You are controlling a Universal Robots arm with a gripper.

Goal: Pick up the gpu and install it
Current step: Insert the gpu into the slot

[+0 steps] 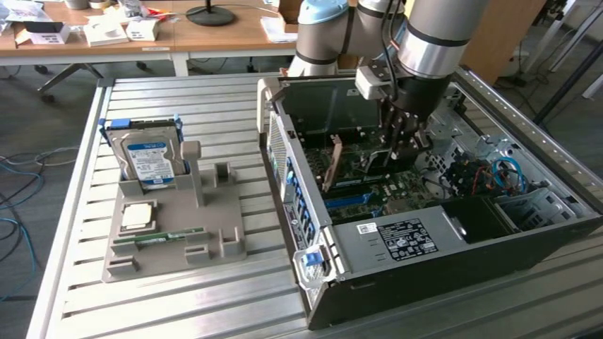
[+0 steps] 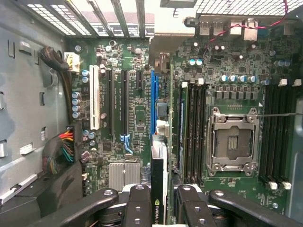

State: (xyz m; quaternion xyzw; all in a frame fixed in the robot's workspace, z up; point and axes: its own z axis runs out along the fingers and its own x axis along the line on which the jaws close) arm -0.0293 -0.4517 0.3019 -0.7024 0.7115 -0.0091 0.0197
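Inside the open black metal computer case (image 1: 424,282), the robot's black two-fingered hand (image 2: 163,201) is closed on the gpu (image 2: 158,179), a thin flat card that looks dark from its edge and carries a small green logo between the fingers. You hold it low over the green motherboard (image 2: 137,113), in line with the long blue slot (image 2: 152,94). Whether its bottom edge already touches this slot, I cannot tell.

To do this step well, I think you should hold the card exactly parallel to the blue slot and press straight down, without any twist. The long black slots (image 2: 124,99) are just beside it, so a small sideways error could put the contacts in the wrong place or bend them. Go slowly, and watch that both ends go down together.

The card stands on its edge, with the thin top edge toward the wrist camera. Its long axis runs along the slot, from the hand toward the rear wall of the case with the slotted covers (image 2: 118,19). In the exterior view it shows as a dark shape between the fingers, right under the hand. Which end carries the metal bracket, I cannot make out.

On the slatted metal counter (image 1: 188,304), the grey plastic holder (image 1: 179,233) with the silver hard drive (image 1: 151,159) stands well apart from the case.
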